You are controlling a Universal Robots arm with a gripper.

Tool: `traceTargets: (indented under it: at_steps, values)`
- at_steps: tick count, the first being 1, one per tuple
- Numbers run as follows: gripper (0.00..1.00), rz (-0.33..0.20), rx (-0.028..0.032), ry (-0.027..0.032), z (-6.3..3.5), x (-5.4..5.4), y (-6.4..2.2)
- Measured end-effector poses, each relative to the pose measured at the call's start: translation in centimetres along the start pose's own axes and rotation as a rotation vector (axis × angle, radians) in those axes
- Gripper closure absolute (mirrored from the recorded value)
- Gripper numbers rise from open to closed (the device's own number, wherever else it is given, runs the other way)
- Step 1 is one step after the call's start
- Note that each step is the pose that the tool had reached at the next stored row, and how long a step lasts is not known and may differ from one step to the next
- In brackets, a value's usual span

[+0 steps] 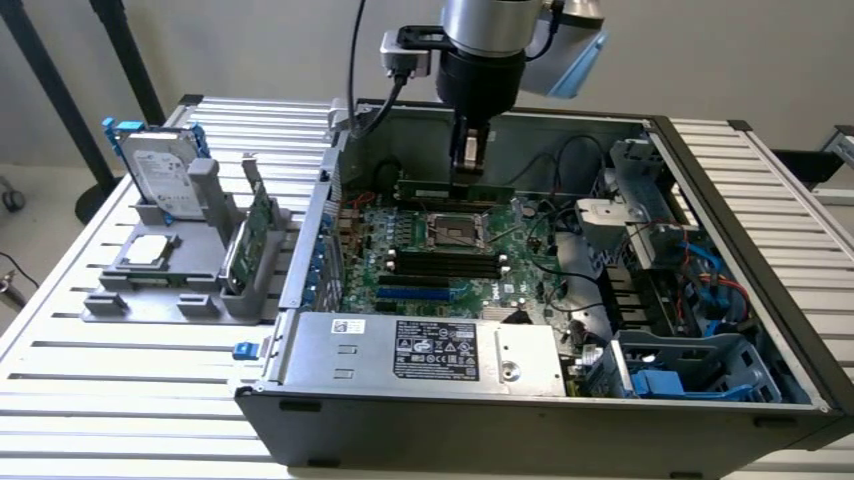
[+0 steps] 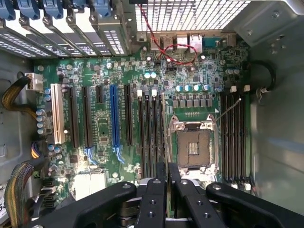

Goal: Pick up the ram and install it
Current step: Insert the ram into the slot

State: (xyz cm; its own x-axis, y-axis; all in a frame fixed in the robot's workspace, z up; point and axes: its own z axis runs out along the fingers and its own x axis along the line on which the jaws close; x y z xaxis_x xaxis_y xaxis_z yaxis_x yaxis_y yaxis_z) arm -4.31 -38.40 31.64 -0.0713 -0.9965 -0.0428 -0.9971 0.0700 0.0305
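The ram (image 1: 434,189), a long narrow green stick, hangs level inside the open computer case (image 1: 747,250), above the far part of the motherboard (image 1: 400,290). My gripper (image 1: 465,172) comes straight down from above and is shut on the ram near its middle. In the wrist view the black fingers (image 2: 154,199) stand almost together around a thin dark edge (image 2: 167,173). Below them lie the CPU socket (image 2: 194,145) and long black empty slots on both sides of it (image 2: 152,135) (image 2: 235,137).
A grey holder (image 1: 160,285) on the slatted table at the exterior view's left carries a hard drive (image 1: 160,175), a green expansion card (image 1: 254,235) and a processor (image 1: 144,250). The power supply (image 1: 427,348), blue drive cages (image 1: 681,375) and cables (image 1: 587,215) crowd the case.
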Motion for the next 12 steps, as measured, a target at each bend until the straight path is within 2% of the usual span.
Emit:
traceTargets:
  at_steps: [12]
  values:
    - [0.86,0.000,0.0039,0.0046,1.94,0.8,-0.01]
